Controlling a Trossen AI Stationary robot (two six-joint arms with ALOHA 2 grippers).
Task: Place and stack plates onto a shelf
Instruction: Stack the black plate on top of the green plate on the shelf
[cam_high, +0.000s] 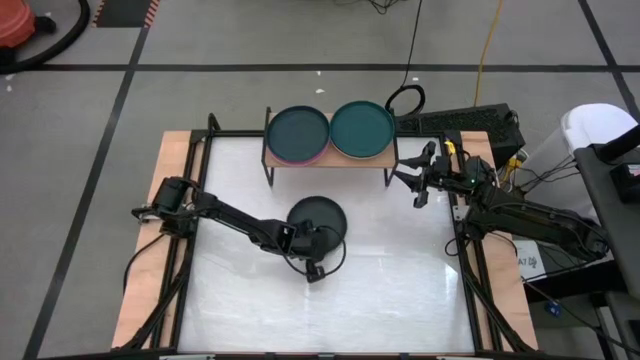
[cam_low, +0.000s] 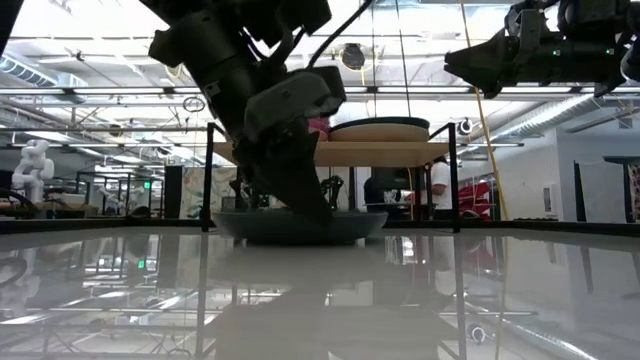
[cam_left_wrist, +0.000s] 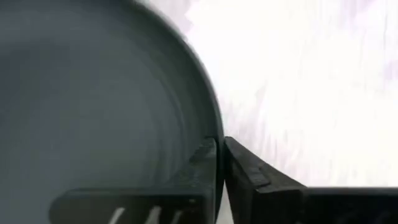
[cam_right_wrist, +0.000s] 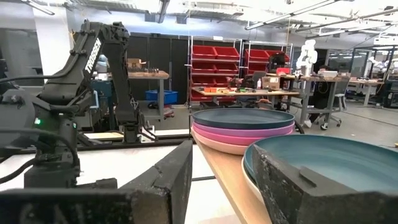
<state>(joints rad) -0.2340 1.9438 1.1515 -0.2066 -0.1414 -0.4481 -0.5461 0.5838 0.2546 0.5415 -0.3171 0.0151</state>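
Observation:
A dark grey plate lies on the white table in front of the shelf; it also shows in the low view and the left wrist view. My left gripper is shut on its rim. The light-wood shelf carries two stacks. The left stack has dark teal on top with magenta and pink under it. The right stack has teal on top of beige. My right gripper hovers open by the shelf's right end, raised above the table. My left gripper pinches the dark grey plate's rim on the plate's near side, one finger inside the plate and one outside. The fingers slant down onto it from above and from the table's left. The plate's underside rests on the table.
The shelf's thin black legs stand on the table's far part. A black frame and wooden border run round the white tabletop. Cables and a box lie behind the right arm. White table shows bare near the front edge.

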